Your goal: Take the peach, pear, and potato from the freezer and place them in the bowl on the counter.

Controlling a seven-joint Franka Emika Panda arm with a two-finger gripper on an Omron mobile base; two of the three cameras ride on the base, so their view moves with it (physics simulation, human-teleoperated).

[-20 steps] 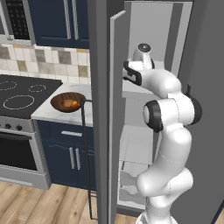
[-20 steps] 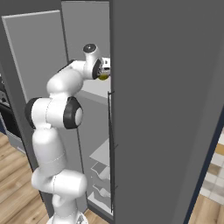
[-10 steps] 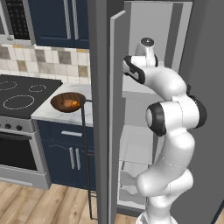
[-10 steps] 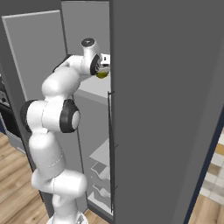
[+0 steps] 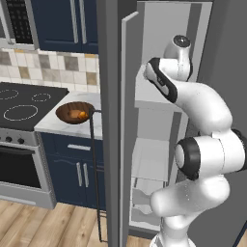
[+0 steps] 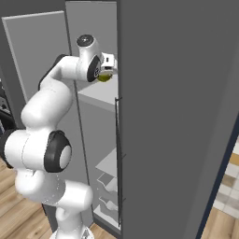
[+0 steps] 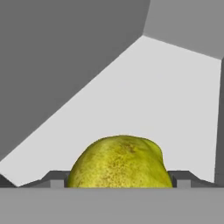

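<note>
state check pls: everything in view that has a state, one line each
freezer: door open
pear: held above the upper freezer shelf, between the jaws
gripper: shut on pear, a jaw at each side
bowl: upright on the counter, orange fruit inside

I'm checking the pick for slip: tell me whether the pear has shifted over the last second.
Yes. In the right base view the pear is held above the freezer shelf, further up and left than before; it has moved with the gripper.
</note>
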